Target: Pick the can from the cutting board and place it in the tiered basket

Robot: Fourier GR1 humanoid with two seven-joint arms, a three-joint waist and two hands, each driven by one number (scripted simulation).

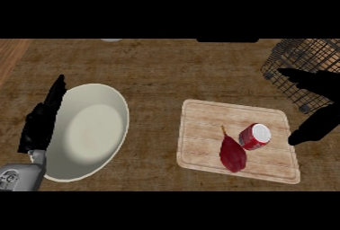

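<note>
Toward the right side of the pale wooden cutting board [212,119]: small red metal can [255,136] with a white end, standing upright, held by nothing. Just beside it at lower left: dark red pear-shaped fruit [232,155] with a thin stem. Off the board's right edge: black right hand [322,123], spread wide and empty, lower part close to the board, upper fingers across the front of the black wire tiered basket [302,54] in the far right corner. Left of the board, on the brown wooden desk [153,67]: large oval white bowl [90,130]. Along the bowl's left rim: black left hand [41,121], fingers straight, resting, empty.
</note>
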